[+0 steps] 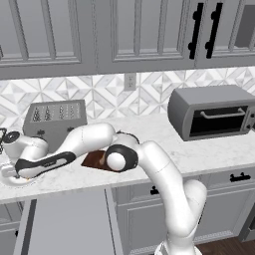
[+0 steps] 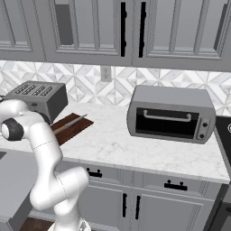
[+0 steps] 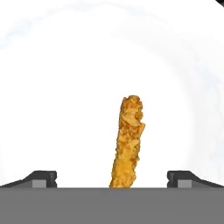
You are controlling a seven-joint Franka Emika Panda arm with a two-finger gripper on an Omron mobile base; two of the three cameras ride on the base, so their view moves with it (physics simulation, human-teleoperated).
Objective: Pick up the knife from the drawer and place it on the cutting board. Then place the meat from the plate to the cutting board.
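**While the fingers stand wide apart, the meat lies between them on the plate**

Where the hand view looks down, the gripper [image 3: 112, 179] has its two dark fingertips [image 3: 41, 178] spread wide, one at each lower corner, holding nothing. The meat [image 3: 128, 142], a thin orange-brown crumbed strip, lies on the white plate [image 3: 52, 87] and runs up from the bottom edge between the tips, touching neither.

In the left base view the white arm reaches far left and low over the marble counter [image 1: 199, 149], its hand above the plate [image 1: 12, 178] near the counter's front edge. The toaster [image 1: 55, 119] stands behind it and the toaster oven [image 1: 214, 112] well to the right.

In the right base view the knife [image 2: 70, 122], tan handle and grey blade, lies along the cutting board [image 2: 74, 128], which sits just in front of the toaster [image 2: 38, 99]. The drawer [image 1: 69, 224] stands pulled out below the counter, its grey interior showing.
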